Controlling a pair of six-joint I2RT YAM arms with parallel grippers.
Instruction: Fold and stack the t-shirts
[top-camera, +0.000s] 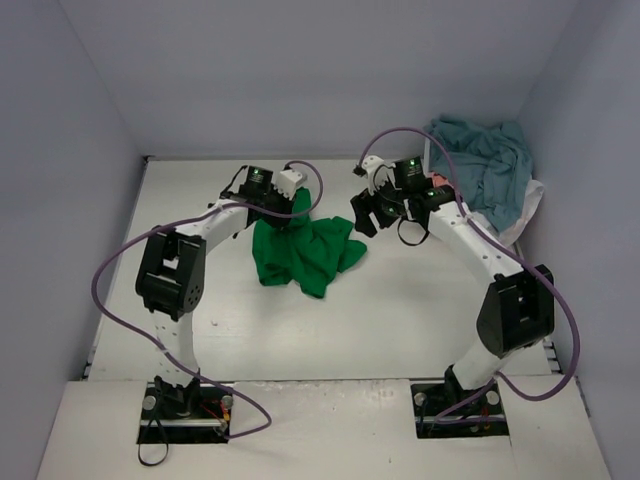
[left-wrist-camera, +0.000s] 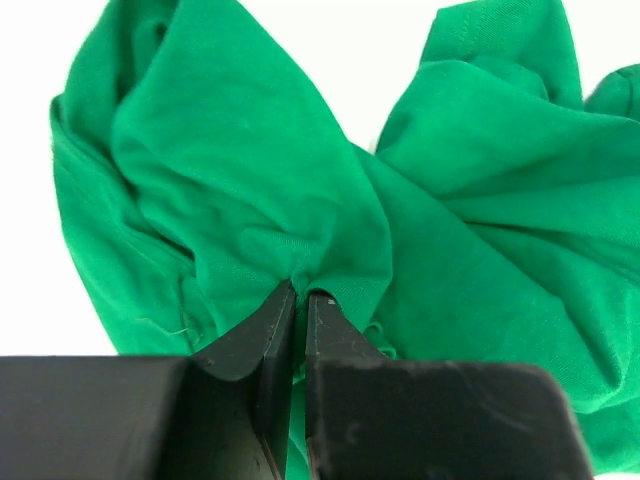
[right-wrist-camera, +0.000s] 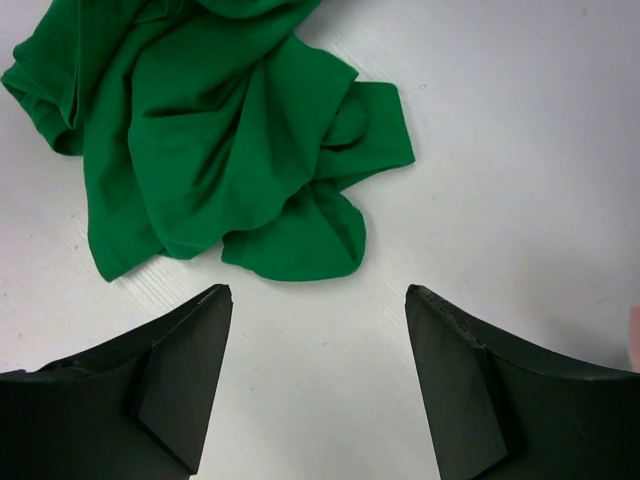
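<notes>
A bright green t-shirt (top-camera: 303, 250) lies crumpled in the middle of the white table (top-camera: 400, 330). My left gripper (top-camera: 292, 203) is at its upper left edge and is shut on a pinch of the green cloth (left-wrist-camera: 300, 275), which bunches up right at the fingertips (left-wrist-camera: 328, 315). My right gripper (top-camera: 372, 216) hangs open just right of the shirt, nothing between its fingers (right-wrist-camera: 185, 350). In the right wrist view the green t-shirt (right-wrist-camera: 215, 140) spreads above the open jaws. More t-shirts, the top one light blue-teal (top-camera: 485, 165), sit heaped at the back right.
The heap at the back right sits in a white basket (top-camera: 528, 212) against the right wall. Grey walls close the table in on three sides. Purple cables loop off both arms.
</notes>
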